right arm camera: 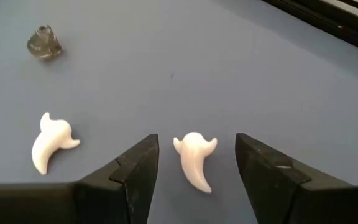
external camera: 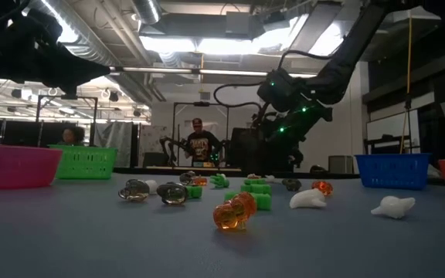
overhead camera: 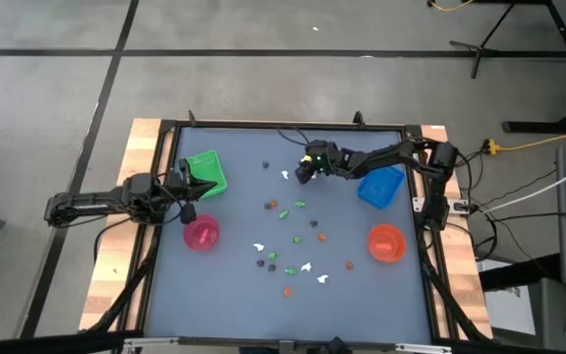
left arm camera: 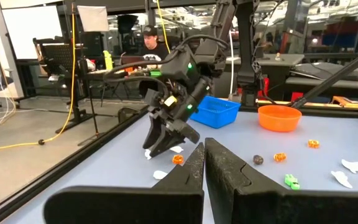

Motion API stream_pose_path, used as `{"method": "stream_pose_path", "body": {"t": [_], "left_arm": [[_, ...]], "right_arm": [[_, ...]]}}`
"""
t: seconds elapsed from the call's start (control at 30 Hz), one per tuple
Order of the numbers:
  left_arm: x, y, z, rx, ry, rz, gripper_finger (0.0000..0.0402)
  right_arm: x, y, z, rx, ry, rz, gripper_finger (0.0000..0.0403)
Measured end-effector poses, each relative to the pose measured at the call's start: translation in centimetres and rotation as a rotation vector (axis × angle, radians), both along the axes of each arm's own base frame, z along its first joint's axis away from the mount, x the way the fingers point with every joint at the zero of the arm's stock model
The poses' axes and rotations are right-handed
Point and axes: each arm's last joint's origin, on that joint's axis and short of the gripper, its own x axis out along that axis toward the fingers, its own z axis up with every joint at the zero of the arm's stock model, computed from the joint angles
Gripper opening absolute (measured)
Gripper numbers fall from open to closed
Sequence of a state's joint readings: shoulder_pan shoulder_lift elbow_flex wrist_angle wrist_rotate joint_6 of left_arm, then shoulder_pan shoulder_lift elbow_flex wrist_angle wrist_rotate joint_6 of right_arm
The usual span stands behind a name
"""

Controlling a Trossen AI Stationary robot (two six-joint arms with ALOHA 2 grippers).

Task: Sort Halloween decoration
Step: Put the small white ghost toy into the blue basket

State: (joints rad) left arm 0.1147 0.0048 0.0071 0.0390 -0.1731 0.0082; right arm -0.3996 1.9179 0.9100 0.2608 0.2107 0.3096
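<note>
Many tiny Halloween figures lie scattered on the grey table [overhead camera: 234,295]: white [overhead camera: 306,266], green [overhead camera: 301,205], orange [external camera: 234,212] and dark [external camera: 173,193]. My right gripper [right arm camera: 196,142] is low over the table's far middle, slanting down and open. A white ghost figure [right arm camera: 194,160] lies flat on the table between its two fingers, apart from both. A second white ghost [right arm camera: 50,142] and a greyish figure [right arm camera: 44,43] lie beside it. My left gripper [left arm camera: 204,167] waits shut at the table's left edge, between the green tray and the pink bowl.
A green tray [overhead camera: 204,172] stands at the far left and a pink bowl [overhead camera: 201,233] at the left. At the right are a blue tray [overhead camera: 381,187] and an orange bowl [overhead camera: 386,242]. People [external camera: 200,145] are in the room beyond the far edge.
</note>
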Motion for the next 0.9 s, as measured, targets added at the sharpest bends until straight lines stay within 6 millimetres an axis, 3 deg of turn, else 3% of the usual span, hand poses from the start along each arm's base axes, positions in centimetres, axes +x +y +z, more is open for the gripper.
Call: {"method": "stream_pose_path", "body": {"t": [0.73,0.9], "left_arm": [[0.0,0.0,0.0,0.000,0.000,0.000,0.0000],[0.0,0.0,0.0,0.000,0.000,0.000,0.0000]], "right_arm": [[-0.2,0.1,-0.2,0.004,0.028,-0.008,0.0214],[0.1,0.0,-1.1,0.002,0.032,-0.010,0.0214]]}}
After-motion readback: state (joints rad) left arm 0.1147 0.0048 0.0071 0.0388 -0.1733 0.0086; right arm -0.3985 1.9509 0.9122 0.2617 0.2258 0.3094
